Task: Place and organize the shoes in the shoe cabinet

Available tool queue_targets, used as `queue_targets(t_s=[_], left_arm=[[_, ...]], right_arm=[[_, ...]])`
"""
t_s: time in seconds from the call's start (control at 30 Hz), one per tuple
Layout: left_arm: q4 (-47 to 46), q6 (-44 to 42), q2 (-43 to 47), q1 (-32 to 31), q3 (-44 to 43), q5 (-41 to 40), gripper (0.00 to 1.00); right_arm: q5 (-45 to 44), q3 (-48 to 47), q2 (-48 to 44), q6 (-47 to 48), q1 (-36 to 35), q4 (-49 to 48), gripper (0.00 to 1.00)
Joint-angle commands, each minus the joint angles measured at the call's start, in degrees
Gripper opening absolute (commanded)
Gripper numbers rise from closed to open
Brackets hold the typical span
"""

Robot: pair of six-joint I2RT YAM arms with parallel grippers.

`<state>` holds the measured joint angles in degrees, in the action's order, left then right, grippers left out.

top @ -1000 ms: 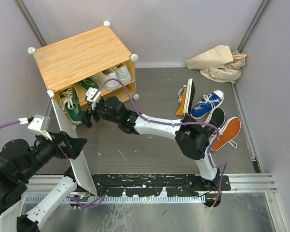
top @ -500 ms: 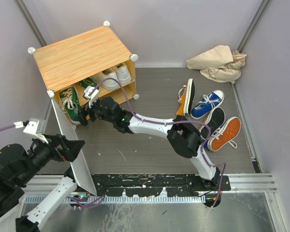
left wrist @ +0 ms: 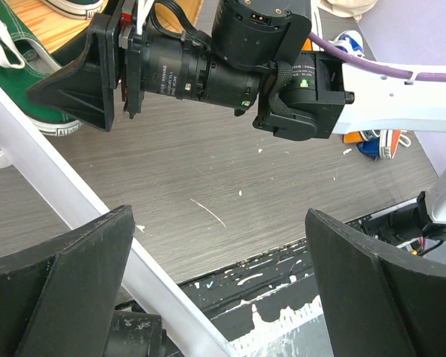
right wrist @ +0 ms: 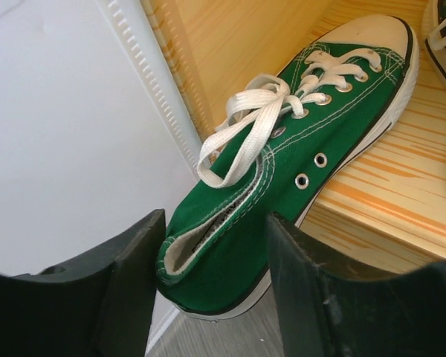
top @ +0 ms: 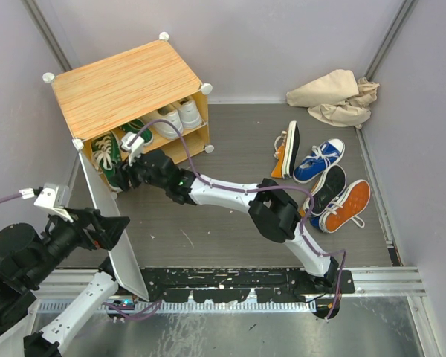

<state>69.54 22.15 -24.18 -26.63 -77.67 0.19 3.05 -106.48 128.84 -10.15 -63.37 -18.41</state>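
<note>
Reaching into the shoe cabinet (top: 123, 82) at the bench's far left corner, the right jaws straddled the overhanging heel of a green shoe (right wrist: 320, 163) on its wooden shelf, whether clamped I could not tell, while the left jaws stood wide apart by the open door (top: 126, 268).

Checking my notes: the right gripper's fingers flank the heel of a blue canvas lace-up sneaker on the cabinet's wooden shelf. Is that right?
One thing is off: the sneaker is green, not blue. The right wrist view shows the fingers of the right gripper flanking the heel of the green canvas lace-up sneaker on the cabinet's wooden shelf.
</note>
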Motion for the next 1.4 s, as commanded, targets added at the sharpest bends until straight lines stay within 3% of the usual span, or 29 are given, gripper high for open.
queue_targets(t_s=[0.0,0.07,0.17,0.27,0.5,0.77,1.37], left_arm=[[0.22,0.78,0.72,-0.05,-1.50,-0.92,1.00],[0.25,0.79,0.78,-0.04,-1.66,-1.06,1.00],[0.49,0.87,0.83,-0.13,-2.04,-1.13,1.00],[0.71,0.96,0.88,0.00,-2.42,-1.13,1.00],[0.95,0.80,1.15,-0.13,-3.06,-1.35,1.00],[1.92,0.91,1.93,-0.11,-3.88,-1.50,1.00],[2.55,1.23,2.06,-0.07,-3.09,-1.45,1.00]], right_arm=[[-3.04,-2.14,-0.08,0.15,0.01,1.71,0.55],[-4.19,-2.43,0.19,0.61,0.00,2.14,0.42],[-5.78,-3.39,0.16,2.56,0.00,2.64,0.12],[-7.52,-3.67,-0.96,5.69,-0.02,1.03,0.02],[-11.60,-11.03,-0.62,10.21,0.05,-0.10,0.01],[-13.19,-26.28,8.36,10.96,0.27,2.13,0.01],[-16.73,-32.47,15.77,15.34,1.38,-7.34,0.03]])
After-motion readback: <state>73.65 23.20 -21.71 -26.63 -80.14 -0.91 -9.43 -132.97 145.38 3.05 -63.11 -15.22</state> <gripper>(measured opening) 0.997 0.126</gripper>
